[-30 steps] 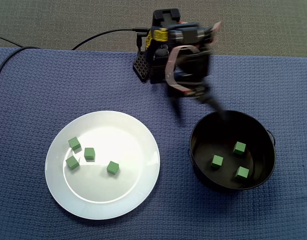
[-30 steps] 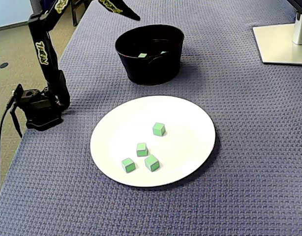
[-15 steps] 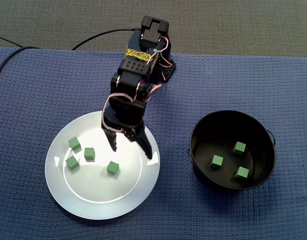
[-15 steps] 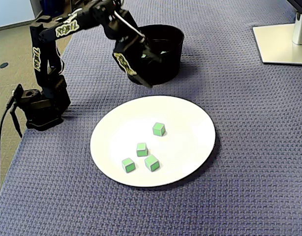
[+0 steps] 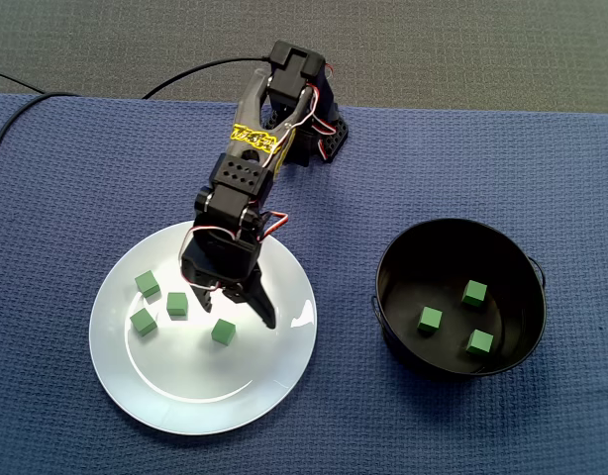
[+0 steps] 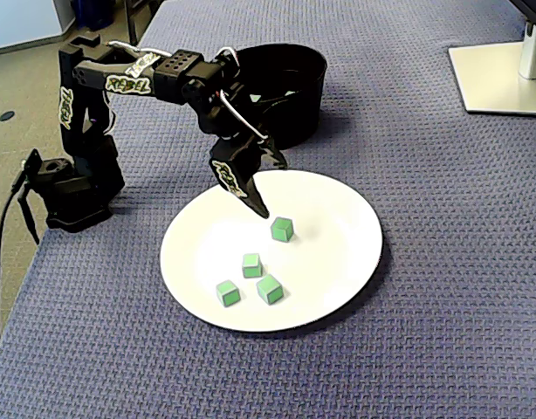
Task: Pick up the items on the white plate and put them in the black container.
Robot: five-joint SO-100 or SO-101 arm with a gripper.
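Hanging over the white plate (image 5: 274,371), my gripper (image 5: 232,309) is spread wide and has hold of nothing. Its two fingers straddle the space just above the lone cube (image 5: 222,332).

By my count the job is a little under half done. Three green cubes (image 5: 430,319) already lie in the black container (image 5: 391,287), which stands on the table (image 5: 66,158) well apart from the plate. Four are left on the plate: the lone cube under me and a cluster of three (image 5: 177,304) near it, further toward the plate's left side in a fixed view. Each of those four has yet to be grasped, lifted, carried across and dropped in.

In a fixed view from the side, my gripper (image 6: 270,188) slants down, with its longer finger (image 6: 255,199) ending just beside the lone cube (image 6: 282,229). From this angle I cannot tell whether that fingertip touches the plate or stops a little above it.

Set against the earlier pictures, the cubes have not moved: four on the plate and three in the container, all in the same spots. I am what has changed. A second ago I was raised up by the container. Half a second ago I had swung across to the plate's edge nearest the container. Now I am lower, further in over the plate, and lined up on the lone cube with my fingers apart.
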